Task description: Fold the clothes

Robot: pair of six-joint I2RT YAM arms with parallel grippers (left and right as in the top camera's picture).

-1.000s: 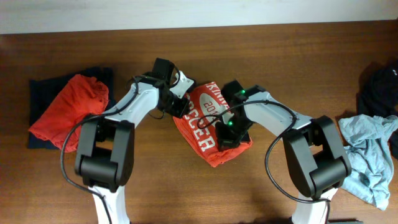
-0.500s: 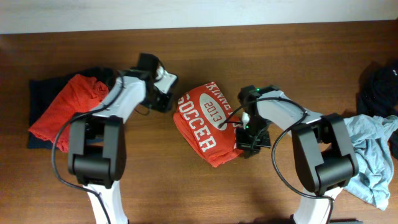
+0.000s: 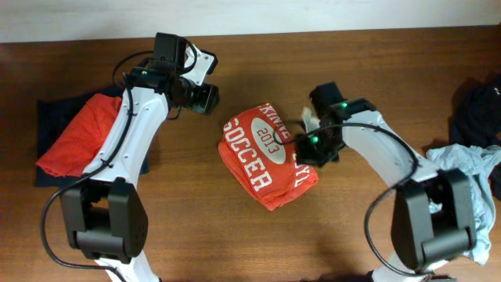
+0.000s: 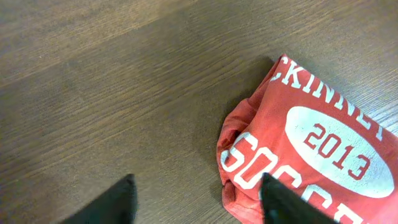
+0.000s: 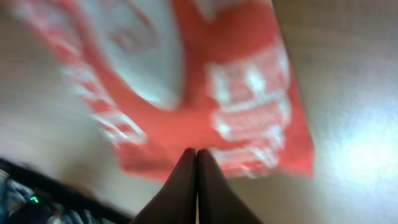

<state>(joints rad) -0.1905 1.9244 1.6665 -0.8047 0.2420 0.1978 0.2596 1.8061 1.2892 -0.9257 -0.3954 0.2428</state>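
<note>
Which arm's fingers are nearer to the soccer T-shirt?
Right. The right fingers, shut, are over the right edge of the T-shirt; the left fingers, open, are off its left side, apart from it.

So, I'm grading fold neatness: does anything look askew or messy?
The soccer T-shirt lies folded but at a slant, its lower corner bunched. At far right, a pale blue garment sits crumpled, unfolded.

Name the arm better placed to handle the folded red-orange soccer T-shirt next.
Right, probably. The right gripper, jaws shut, hangs at the right edge of the folded red-orange cotton T-shirt with white "2013 SOCCER" print; the left gripper, open, is off the shirt over the wooden table.
</note>
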